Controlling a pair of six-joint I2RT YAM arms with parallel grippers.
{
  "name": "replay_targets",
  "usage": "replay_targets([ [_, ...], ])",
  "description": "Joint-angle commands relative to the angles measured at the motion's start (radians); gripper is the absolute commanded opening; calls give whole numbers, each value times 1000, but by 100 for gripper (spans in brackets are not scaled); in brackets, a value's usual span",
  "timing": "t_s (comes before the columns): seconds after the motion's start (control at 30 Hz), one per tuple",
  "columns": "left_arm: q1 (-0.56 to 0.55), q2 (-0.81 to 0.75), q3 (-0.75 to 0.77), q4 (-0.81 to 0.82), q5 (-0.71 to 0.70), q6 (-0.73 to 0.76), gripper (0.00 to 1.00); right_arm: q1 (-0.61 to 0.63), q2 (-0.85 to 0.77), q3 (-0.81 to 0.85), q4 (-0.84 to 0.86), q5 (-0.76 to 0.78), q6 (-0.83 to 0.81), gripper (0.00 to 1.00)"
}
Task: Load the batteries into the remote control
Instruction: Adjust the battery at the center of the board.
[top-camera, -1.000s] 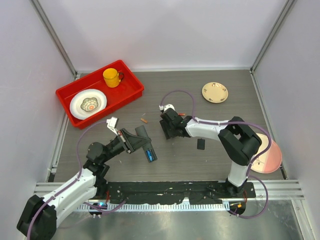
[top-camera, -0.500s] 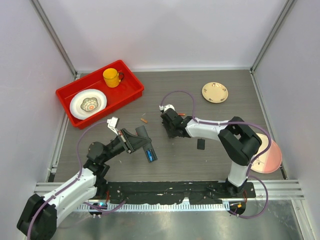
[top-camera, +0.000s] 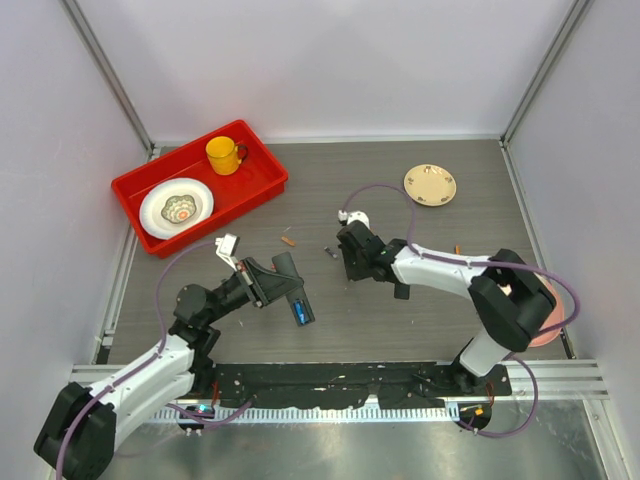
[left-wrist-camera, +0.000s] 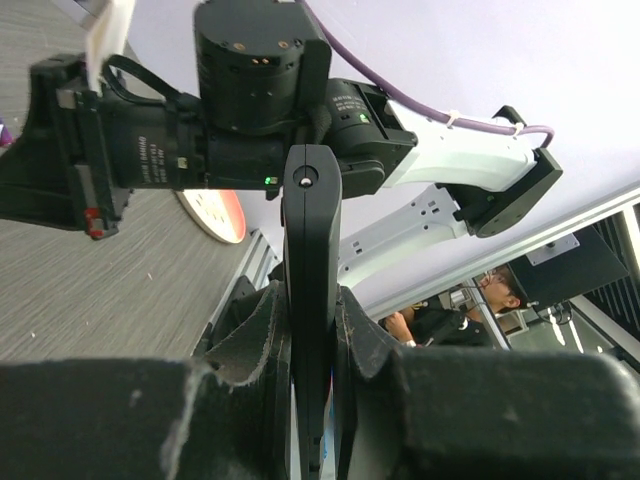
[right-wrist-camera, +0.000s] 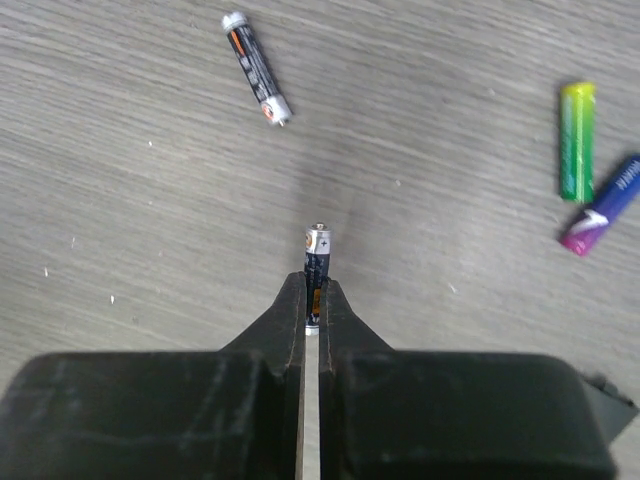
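Grey tabletop (top-camera: 400, 180) — right fingers (right-wrist-camera: 288, 315) low, pinching a battery (right-wrist-camera: 317, 248).

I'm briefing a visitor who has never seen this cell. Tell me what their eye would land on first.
The bright red tray at the far left stands out, with a yellow mug in it. Mid-table, the left gripper clamps the remote control and the right gripper pinches a dark battery. In the right wrist view, three loose batteries lie beyond it.
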Motion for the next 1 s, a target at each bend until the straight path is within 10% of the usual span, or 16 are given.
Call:
replay_targets([
  [0.0, 6, 6, -22, 170, 20, -3, 0, -3, -131, -92, 21, 17, 90, 1],
  [0.7, 6, 16, -3, 124, 24, 27, 0, -3, -62, -43, -34, 20, -4, 1],
  [0.97, 6, -30, 3, 110, 33, 35, 0, -2, -202, -109, 196, -94, -538, 1],
])
